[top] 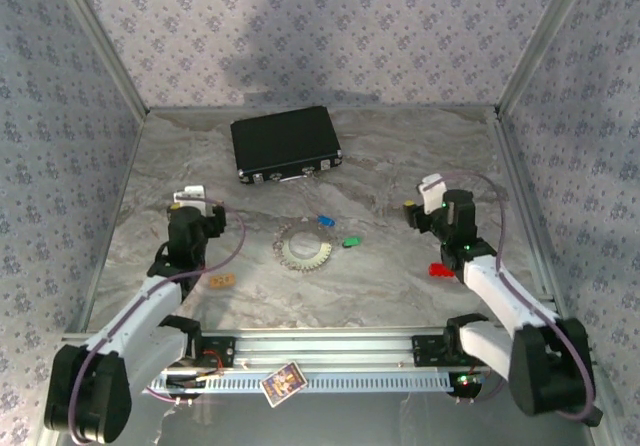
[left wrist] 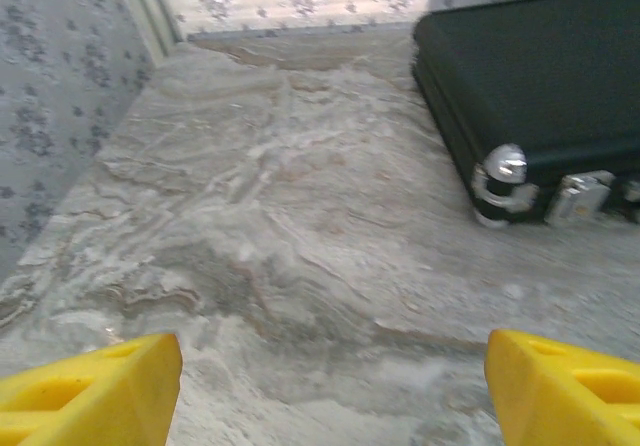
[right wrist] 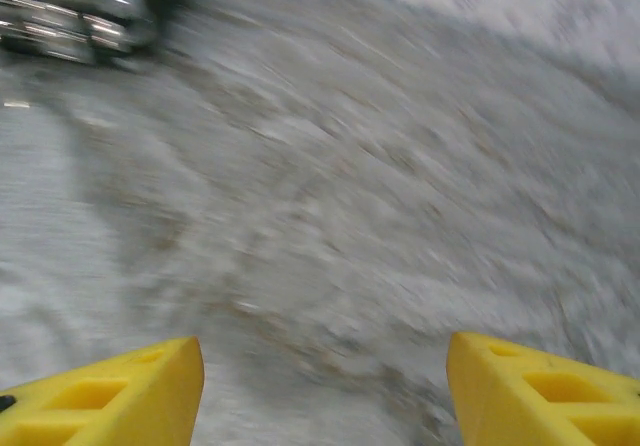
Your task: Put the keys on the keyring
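The left gripper (top: 195, 209) and right gripper (top: 415, 211) both stand spread and empty in the top view. The silvery, tooth-fringed keyring (top: 303, 247) lies on the table (top: 400, 156) between them, the blue key (top: 323, 221) and green key (top: 351, 241) loose beside it toward the right gripper, and a black case (top: 286, 143) beyond. From the left wrist, yellow fingers (left wrist: 90, 386) gape over bare table, the case (left wrist: 540, 86) ahead-right; from the right wrist, the fingers (right wrist: 110, 396) gape over blurred table, the case's latches (right wrist: 80, 21) ahead-left.

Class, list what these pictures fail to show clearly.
- Top view: blue key, green key and keyring too small for detail.
- Left wrist view: black case cut off by the frame's edges.
- Right wrist view: motion blur smears the table and a shiny fitting.
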Motion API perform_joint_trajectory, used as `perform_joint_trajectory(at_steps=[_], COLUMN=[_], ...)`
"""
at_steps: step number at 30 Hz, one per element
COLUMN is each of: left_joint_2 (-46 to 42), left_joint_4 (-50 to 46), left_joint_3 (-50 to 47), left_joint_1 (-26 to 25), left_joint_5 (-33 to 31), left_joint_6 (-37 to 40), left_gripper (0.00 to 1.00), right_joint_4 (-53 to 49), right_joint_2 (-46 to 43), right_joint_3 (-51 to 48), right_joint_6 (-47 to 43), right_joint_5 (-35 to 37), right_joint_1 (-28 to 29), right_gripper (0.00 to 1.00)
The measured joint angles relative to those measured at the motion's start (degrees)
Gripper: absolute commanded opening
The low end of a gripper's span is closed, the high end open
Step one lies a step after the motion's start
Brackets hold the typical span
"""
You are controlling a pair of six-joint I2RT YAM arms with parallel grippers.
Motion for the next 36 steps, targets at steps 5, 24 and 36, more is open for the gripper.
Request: perform_joint_trajectory(at_steps=[5,24,36], left_joint_2=[5.7,36.6,36.6], left_joint_4=[8.9,34.8,33.4], left_joint_3=[-2.2,0.6,2.3], left_joint_1=[6.2,11.0,11.4], left_joint_5=[1.0,6.4,7.9], left_joint_6=[-0.2,1.7,1.7], left_gripper=[0.79,1.00,1.00], right_joint_4=[16.1,32.6,32.4], right_joint_2=[13.5,25.0,25.0], right_joint_3=[-5.6,-3.8,-3.5], right_joint_6=[3.3,7.8,8.4], right_joint_5=[-1.2,-6.3,0.8], right_joint_1=[-6.4,-11.0,-8.7], right_gripper=[0.60,0.99,0.99])
